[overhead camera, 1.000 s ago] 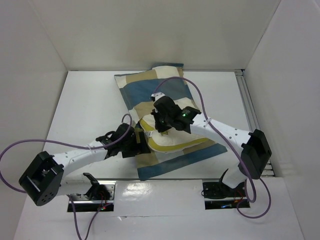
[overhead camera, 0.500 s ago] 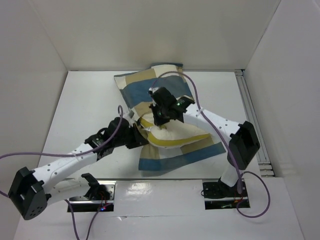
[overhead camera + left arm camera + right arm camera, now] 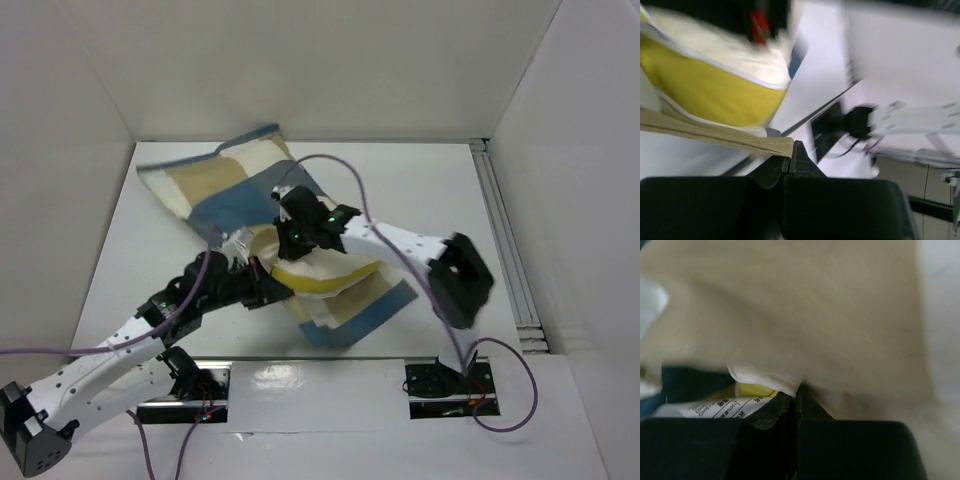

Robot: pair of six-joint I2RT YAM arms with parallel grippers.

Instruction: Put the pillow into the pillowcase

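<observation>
The checked pillowcase (image 3: pixel 215 185) lies slanted from the far left corner down to the near middle. The cream-yellow pillow (image 3: pixel 322 274) sits bunched on its near end. In the left wrist view my left gripper (image 3: pixel 791 150) is shut on the tan hem of the pillowcase (image 3: pixel 715 131), with the pillow (image 3: pixel 710 92) just above it. Seen from above, that left gripper (image 3: pixel 265 290) is at the pillow's left edge. My right gripper (image 3: pixel 290 238) is at the pillow's far edge. Up close, the right gripper (image 3: pixel 796 390) pinches cream pillow fabric (image 3: pixel 805 315) beside the white tag (image 3: pixel 705 408).
White walls close in the table on the left, back and right. A metal rail (image 3: pixel 505 240) runs along the right side. Purple cables (image 3: pixel 345 175) loop over the arms. The arm mounts (image 3: pixel 440 382) sit at the near edge.
My left gripper has shut on the pillowcase hem. Both arms shifted left, and the pillowcase's far end swung toward the far left corner, with the pillow carried along.
</observation>
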